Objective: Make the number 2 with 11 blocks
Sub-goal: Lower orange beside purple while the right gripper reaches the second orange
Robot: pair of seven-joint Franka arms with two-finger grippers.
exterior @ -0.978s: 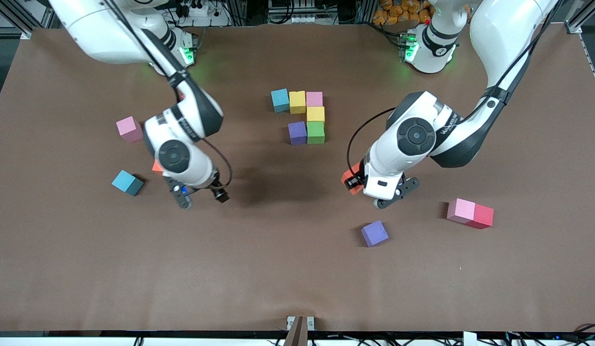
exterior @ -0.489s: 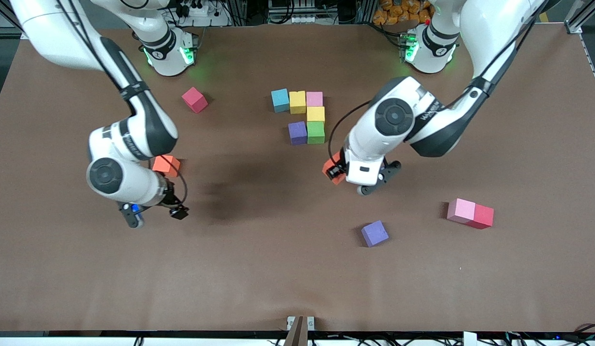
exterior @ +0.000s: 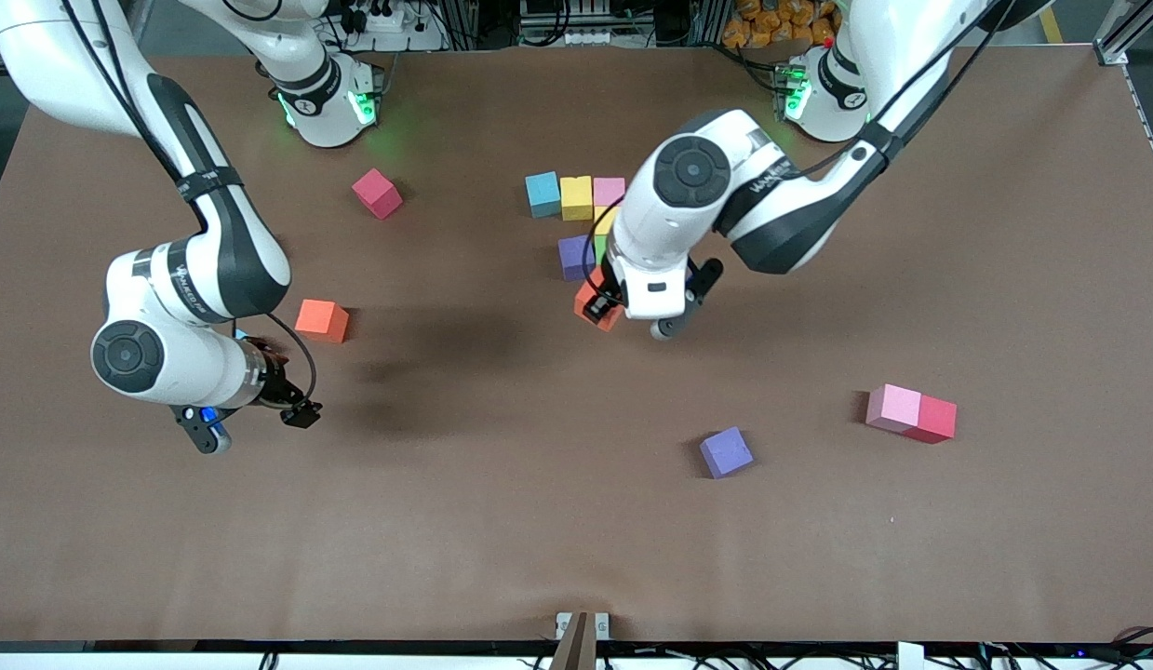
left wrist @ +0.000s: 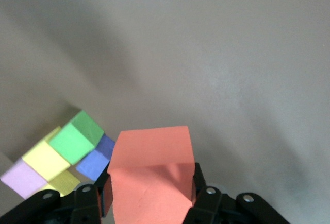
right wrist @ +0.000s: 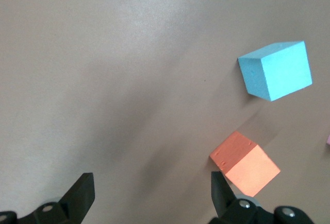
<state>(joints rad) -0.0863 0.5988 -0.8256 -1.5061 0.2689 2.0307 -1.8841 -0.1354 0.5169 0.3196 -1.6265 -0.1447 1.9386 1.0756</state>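
Observation:
Near the table's middle, blocks lie joined: cyan [exterior: 542,194], yellow [exterior: 576,197] and pink [exterior: 610,191] in a row. A purple block [exterior: 573,257] lies nearer the camera, and the left arm hides most of another yellow and a green block [left wrist: 77,137]. My left gripper [exterior: 606,301] is shut on an orange block [exterior: 595,307], held high above the table beside the purple one. My right gripper [exterior: 253,425] hangs open with nothing in it, near a loose orange block [exterior: 321,320] and a loose cyan block [right wrist: 276,70].
A red cube [exterior: 377,193] lies near the right arm's base. A loose purple block [exterior: 726,452] lies nearer the camera. A pink block [exterior: 893,408] touches a red cube [exterior: 931,419] toward the left arm's end.
The left arm has carried the orange block toward the joined blocks. The right arm has swung toward its own end of the table, uncovering the red cube and the loose orange block.

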